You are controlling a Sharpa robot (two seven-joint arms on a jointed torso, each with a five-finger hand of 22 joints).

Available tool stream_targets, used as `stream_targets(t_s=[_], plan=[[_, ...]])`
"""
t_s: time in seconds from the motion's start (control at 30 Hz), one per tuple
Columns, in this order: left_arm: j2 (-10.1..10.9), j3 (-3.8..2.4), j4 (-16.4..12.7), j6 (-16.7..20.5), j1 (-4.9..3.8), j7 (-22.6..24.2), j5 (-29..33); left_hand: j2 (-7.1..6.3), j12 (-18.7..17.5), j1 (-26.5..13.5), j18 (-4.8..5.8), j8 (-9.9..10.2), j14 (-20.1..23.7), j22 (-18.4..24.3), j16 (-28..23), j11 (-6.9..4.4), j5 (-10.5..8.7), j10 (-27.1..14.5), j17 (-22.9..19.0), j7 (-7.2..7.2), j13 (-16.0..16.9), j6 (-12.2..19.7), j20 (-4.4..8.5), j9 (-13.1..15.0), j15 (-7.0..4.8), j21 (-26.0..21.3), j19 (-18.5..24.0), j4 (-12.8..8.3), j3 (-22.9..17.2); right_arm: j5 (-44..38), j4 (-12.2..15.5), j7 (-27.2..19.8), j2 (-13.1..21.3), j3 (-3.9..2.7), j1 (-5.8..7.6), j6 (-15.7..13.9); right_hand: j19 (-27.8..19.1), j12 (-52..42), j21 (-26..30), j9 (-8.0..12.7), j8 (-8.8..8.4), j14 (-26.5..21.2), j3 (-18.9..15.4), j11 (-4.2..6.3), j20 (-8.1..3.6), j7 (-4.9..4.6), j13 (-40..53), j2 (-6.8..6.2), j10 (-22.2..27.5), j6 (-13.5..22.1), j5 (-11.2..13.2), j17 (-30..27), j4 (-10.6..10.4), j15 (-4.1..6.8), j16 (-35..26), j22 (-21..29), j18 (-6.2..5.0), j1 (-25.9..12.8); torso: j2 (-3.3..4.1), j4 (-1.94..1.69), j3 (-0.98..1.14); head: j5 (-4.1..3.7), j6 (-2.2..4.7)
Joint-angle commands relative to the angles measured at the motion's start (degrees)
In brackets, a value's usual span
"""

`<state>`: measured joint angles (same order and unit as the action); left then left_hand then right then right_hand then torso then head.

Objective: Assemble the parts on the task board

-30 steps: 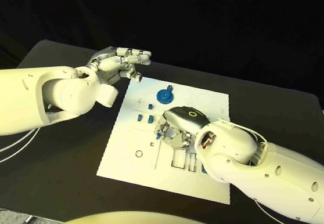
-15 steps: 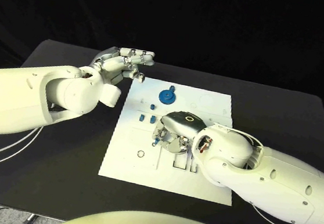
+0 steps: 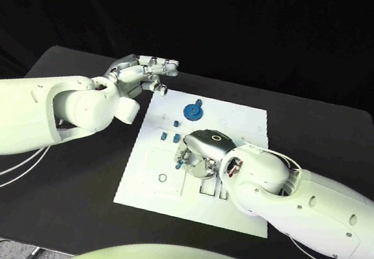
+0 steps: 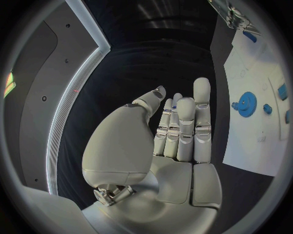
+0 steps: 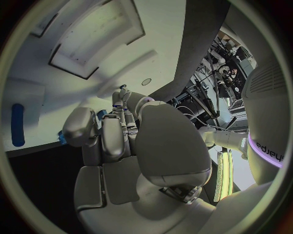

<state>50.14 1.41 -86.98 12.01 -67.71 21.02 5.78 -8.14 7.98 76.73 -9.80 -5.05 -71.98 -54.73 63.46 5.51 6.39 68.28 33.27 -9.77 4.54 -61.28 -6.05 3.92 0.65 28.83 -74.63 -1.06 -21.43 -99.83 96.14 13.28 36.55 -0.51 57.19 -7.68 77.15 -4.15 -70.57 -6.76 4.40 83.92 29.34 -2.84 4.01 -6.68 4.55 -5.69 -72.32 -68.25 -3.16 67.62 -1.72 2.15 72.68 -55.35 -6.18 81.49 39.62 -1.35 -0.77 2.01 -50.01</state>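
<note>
Task board (image 3: 247, 123), the white plate, is lying in the middle of the black table (image 3: 343, 136), with dark bare tabletop running round it at 3, 6 and 9 o'clock. The blue gear (image 3: 191, 111) is sitting toward 12 o'clock on the board, clear of both hands, and small blue parts (image 3: 163, 136) are lying near its 9 o'clock edge. The right hand (image 3: 201, 151) is bending down over the board's middle, fingers curled in close around a small blue piece (image 3: 179, 163); whether it is actually gripping that piece I cannot tell. The left hand (image 3: 143, 71) is hovering just off the board's corner at 11 o'clock, its fingers straight and side by side in the left wrist view (image 4: 180, 129), holding nothing.
</note>
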Motion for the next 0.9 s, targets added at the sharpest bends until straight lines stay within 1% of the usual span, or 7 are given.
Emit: stream_targets(t_s=[0.03, 0.4, 0.5, 0.6, 0.73, 0.83, 0.9], plan=[[-0.05, -0.04, -0.17, -1.12, -0.02, -0.05, -0.02, 0.12, 0.19, 0.36, -0.35, 0.09, 0.48, 0.05, -0.22, -0.07, -0.04, -0.36, -0.05, -0.02, 0.03, 0.56, -0.05, -0.09, -0.09, -0.19, 0.4, -0.05, 0.27, -1.04, -0.2, 0.17, -0.24, 0.13, -0.16, 1.93, -0.11, 0.19, -0.02, 0.05, 0.1, 2.74, -0.01, -0.28, 0.08, -0.14, -0.06, 0.26, -0.02, -0.38, -0.16, -0.11, 0.41, -0.49, 0.35, 0.05, -0.17, -0.29, 0.05, -0.09, 0.01, 0.09, 0.01], [0.04, -0.04, -0.26, -1.13, -0.02, -0.13, -0.08, 0.12, 0.19, 0.36, -0.35, 0.09, 0.48, 0.05, -0.22, -0.07, -0.04, -0.36, -0.05, -0.02, 0.03, 0.56, -0.05, -0.09, -0.09, -0.19, 0.4, -0.05, 0.27, -1.51, -0.36, 0.78, -0.63, 0.3, -0.24, 3.61, -0.23, 0.44, -0.01, -0.03, -0.11, 2.69, -0.5, -0.43, 0.18, -0.22, -0.21, 0.08, 0.28, -0.14, -0.07, -0.17, 0.5, -0.64, 0.39, 0.07, -0.16, -0.98, 0.0, 0.01, -0.02, 0.11, 0.01], [0.05, -0.04, -0.27, -1.12, -0.02, -0.15, -0.08, 0.12, 0.19, 0.36, -0.35, 0.09, 0.48, 0.05, -0.22, -0.07, -0.04, -0.36, -0.05, -0.02, 0.03, 0.56, -0.05, -0.09, -0.09, -0.19, 0.4, -0.05, 0.27, -1.57, -0.47, 1.13, -0.68, 0.38, -0.24, 4.24, -0.37, 0.68, 0.05, 0.06, -0.58, 2.65, -1.27, -0.75, 0.37, -0.45, -0.51, -0.44, 1.29, 0.68, -0.78, -0.22, 0.28, -0.92, 0.44, 0.17, -0.17, -2.08, 0.0, 0.0, -0.03, 0.14, 0.01], [0.06, -0.04, -0.28, -1.12, -0.02, -0.19, -0.09, 0.12, 0.19, 0.36, -0.35, 0.09, 0.48, 0.05, -0.22, -0.07, -0.04, -0.36, -0.05, -0.02, 0.03, 0.56, -0.05, -0.09, -0.09, -0.19, 0.4, -0.05, 0.27, -1.57, -0.61, 1.54, -0.66, 0.47, -0.24, 4.29, -0.57, 0.75, 0.19, 0.51, -0.96, 2.62, -2.07, -1.43, 0.76, -1.16, -0.86, -1.32, 3.52, 2.7, -1.27, -0.22, -0.11, -1.47, 0.57, 0.37, -0.17, -3.32, -0.04, 0.01, -0.05, 0.17, 0.01], [0.08, -0.04, -0.29, -1.08, -0.02, -0.25, -0.09, 0.23, 0.22, 0.49, -0.37, 0.12, 0.64, 0.21, -0.33, -0.03, -0.02, -0.52, -0.32, -0.06, 0.01, 0.68, -0.08, -0.09, -0.05, -0.45, 0.48, -0.11, 0.4, -1.63, -0.7, 2.2, -0.43, 0.54, -0.24, 2.63, -1.53, 0.54, 1.32, 2.15, -0.94, 2.39, -4.0, -2.76, 1.78, -2.27, -0.99, -3.08, 9.77, 8.79, -1.09, -0.68, -0.6, -2.6, 0.48, 2.17, -0.51, -4.99, -0.01, 0.01, 0.0, 0.06, 0.01], [0.09, -0.04, -0.27, -1.1, -0.02, -0.31, -0.09, 0.29, 0.23, 0.54, -0.37, 0.12, 0.66, 0.22, -0.34, -0.02, -0.01, -0.55, -0.34, -0.07, 0.0, 0.7, -0.08, -0.09, -0.05, -0.45, 0.49, -0.12, 0.4, -1.78, -0.47, 2.35, -0.03, 0.56, -0.24, 0.16, -2.53, 0.27, 2.67, 2.85, -0.93, 1.86, -5.44, -3.34, 2.31, -2.7, -0.91, -3.17, 13.48, 11.55, -1.07, -2.2, -0.38, -3.0, -0.57, 4.19, -0.89, -4.73, -0.02, 0.02, 0.03, -0.08, 0.01], [0.07, -0.04, -0.25, -1.13, -0.02, -0.34, -0.09, 0.29, 0.23, 0.54, -0.37, 0.12, 0.66, 0.22, -0.34, -0.02, -0.01, -0.55, -0.34, -0.07, 0.0, 0.7, -0.08, -0.09, -0.05, -0.45, 0.49, -0.12, 0.4, -1.83, -0.08, 2.18, 0.45, 0.57, -0.24, -1.59, -2.61, 0.05, 2.79, 2.88, -0.84, 1.81, -5.75, -3.41, 2.4, -2.73, -0.86, -3.0, 13.99, 11.83, -1.25, -2.3, -0.27, -3.05, -0.61, 4.35, -0.93, -4.47, -0.02, -0.01, 0.05, -0.16, 0.01]])
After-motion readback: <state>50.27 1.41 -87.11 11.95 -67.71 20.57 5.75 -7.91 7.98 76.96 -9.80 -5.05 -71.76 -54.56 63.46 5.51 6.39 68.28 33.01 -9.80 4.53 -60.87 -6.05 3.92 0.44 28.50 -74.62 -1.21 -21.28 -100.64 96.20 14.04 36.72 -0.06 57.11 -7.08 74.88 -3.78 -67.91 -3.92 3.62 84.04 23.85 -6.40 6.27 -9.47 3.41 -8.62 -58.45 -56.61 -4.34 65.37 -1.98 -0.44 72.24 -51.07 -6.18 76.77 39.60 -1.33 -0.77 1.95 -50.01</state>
